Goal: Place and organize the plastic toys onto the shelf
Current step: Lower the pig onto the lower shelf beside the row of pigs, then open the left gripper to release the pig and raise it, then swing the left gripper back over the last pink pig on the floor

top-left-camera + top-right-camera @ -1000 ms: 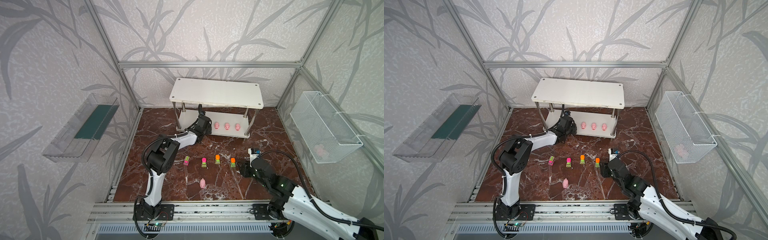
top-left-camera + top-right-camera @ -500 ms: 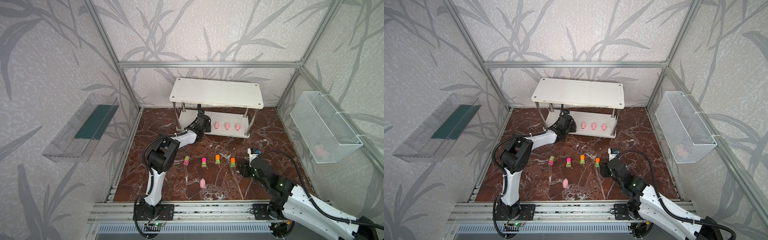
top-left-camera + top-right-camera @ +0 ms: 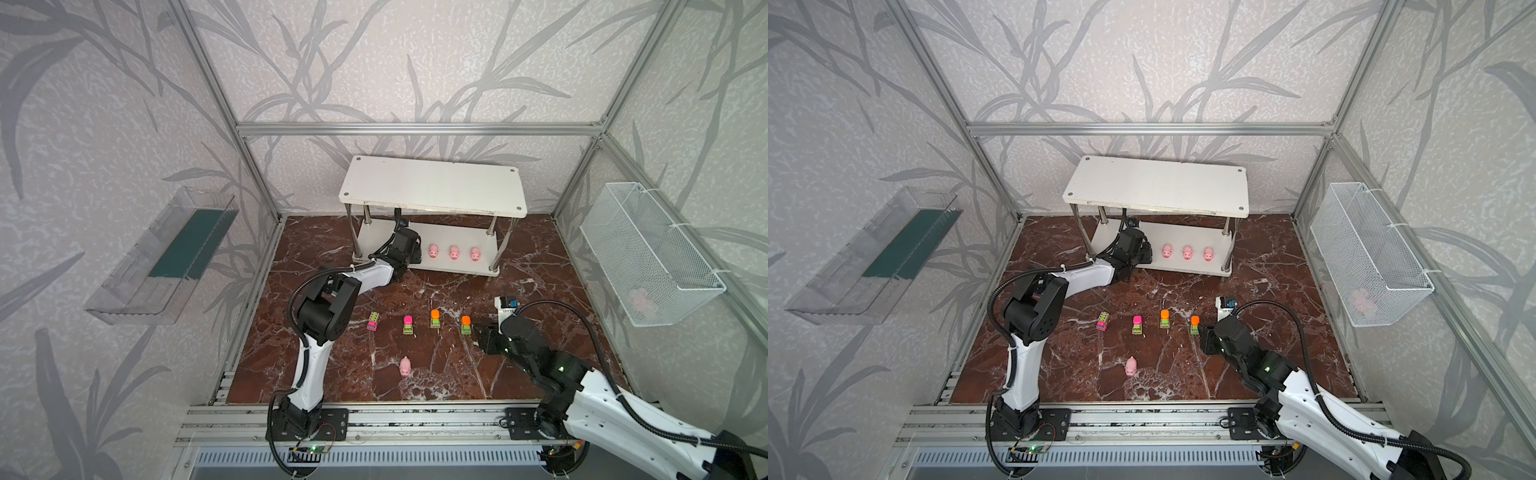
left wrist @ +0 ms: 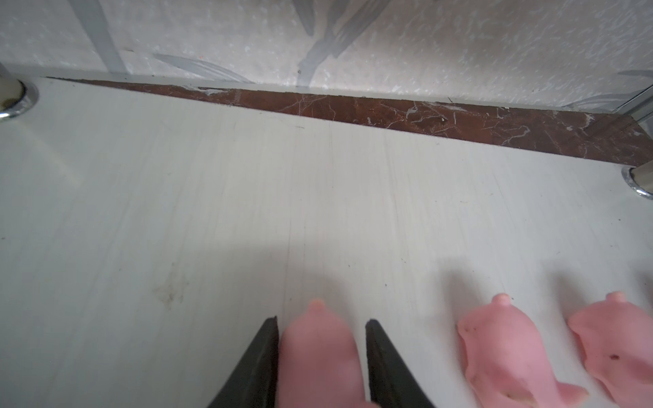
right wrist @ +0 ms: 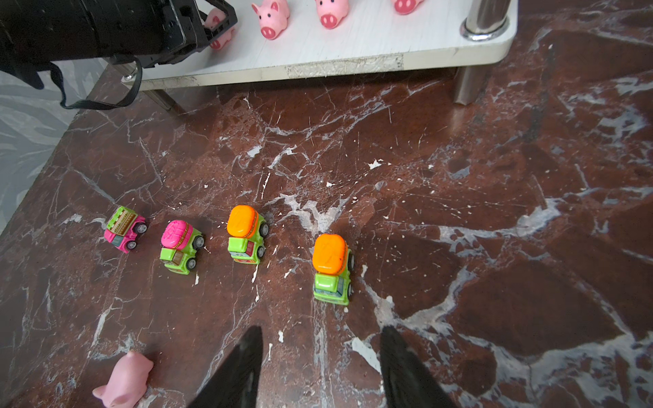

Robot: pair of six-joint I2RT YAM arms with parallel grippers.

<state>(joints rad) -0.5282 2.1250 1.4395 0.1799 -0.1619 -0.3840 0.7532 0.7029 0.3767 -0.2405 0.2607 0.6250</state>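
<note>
Shelf, white, two rounded-corner boards on chrome posts: stands at the middle of the back edge of the red-brown marble floor.

Row of three pink plastic pigs: on the lower board, near its front edge, towards its right end, snouts to the front.

Fourth pink pig: on the lower board, just left of that row, between the fingers of the left gripper. Jaws narrow, one on each side of it; whether they press it I cannot tell.

Fifth pink pig: on the floor near its front edge, about midway along.

Toy cars, a row across the middle of the floor, apart from the shelf: pink car with green top, green car with pink top, green car with orange top, second orange-topped green car.

Right gripper: jaws apart, nothing between them, over bare floor just beside the second orange-topped green car, not touching it.
</note>
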